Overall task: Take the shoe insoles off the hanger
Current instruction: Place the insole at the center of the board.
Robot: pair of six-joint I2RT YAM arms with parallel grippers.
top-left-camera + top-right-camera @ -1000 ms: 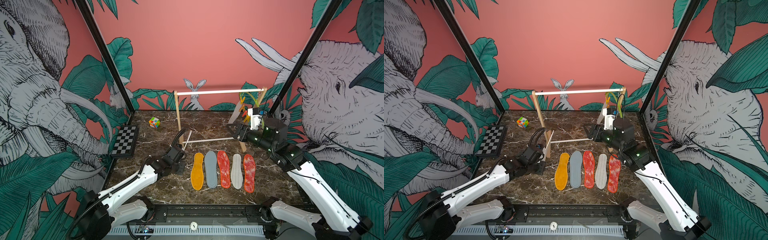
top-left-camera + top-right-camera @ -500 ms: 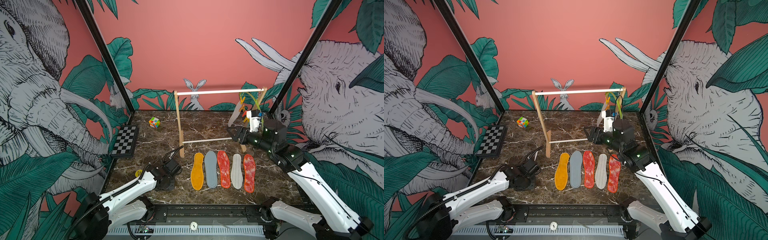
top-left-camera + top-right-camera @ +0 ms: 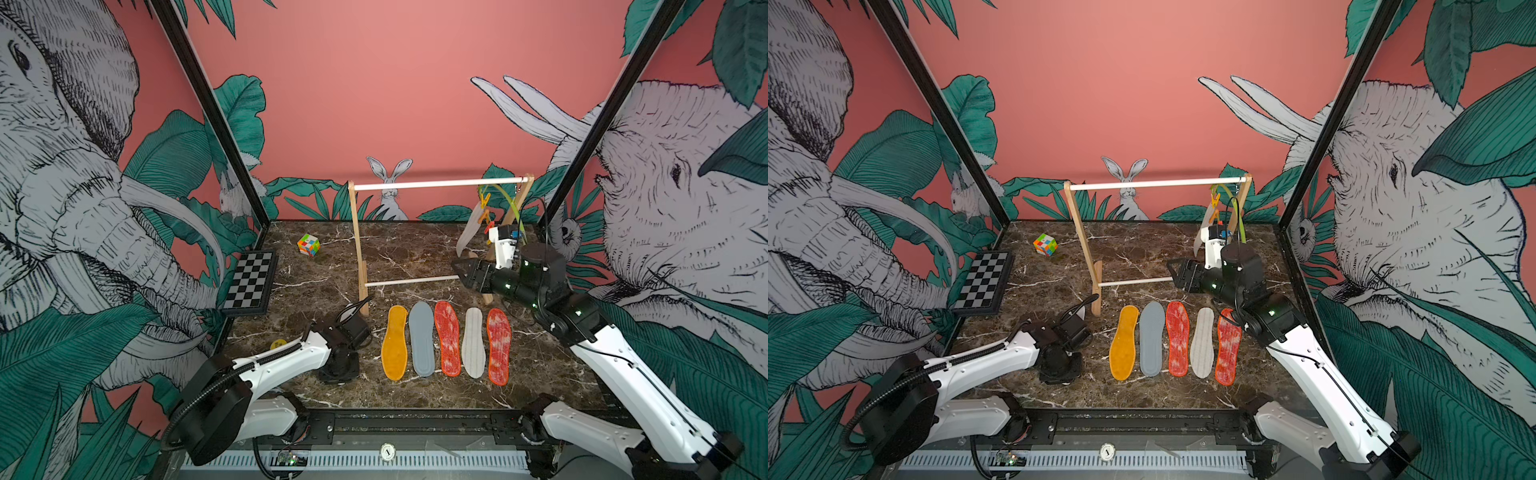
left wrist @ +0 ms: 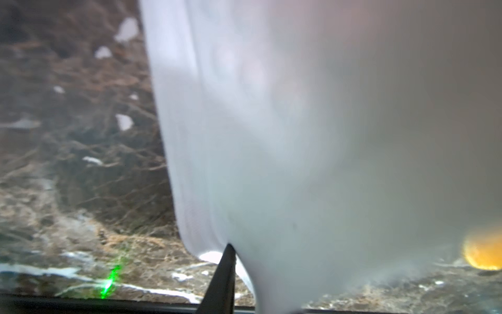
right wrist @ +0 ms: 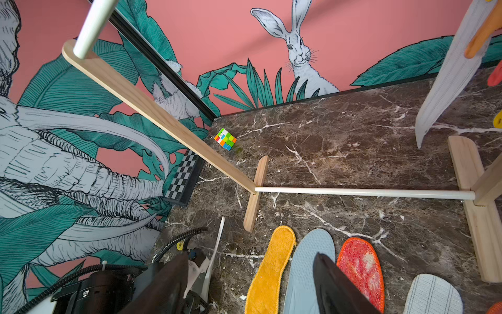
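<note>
Right wrist view shows the right gripper (image 5: 251, 255) with its two dark fingers spread wide at the bottom edge of the frame and nothing between them. In both top views five shoe insoles lie side by side on the marble table (image 3: 316, 291) at lower centre: a yellow insole (image 3: 395, 343), a blue-grey insole (image 3: 421, 338), a red insole (image 3: 447, 338), a light grey insole (image 3: 473, 343) and a second red insole (image 3: 498, 347). The lime-green hanger (image 3: 514, 212) hangs at the right end of the wooden rack (image 3: 359, 249), right of centre, with a hanging white insole (image 3: 468, 232) clipped to it. The left gripper (image 3: 337, 372) points down at the table just left of the row. In the left wrist view a blurred white insole (image 4: 244, 136) fills the middle, with one black fingertip (image 4: 225, 269) at its lower edge. Whether the jaws grip it I cannot tell.
</note>
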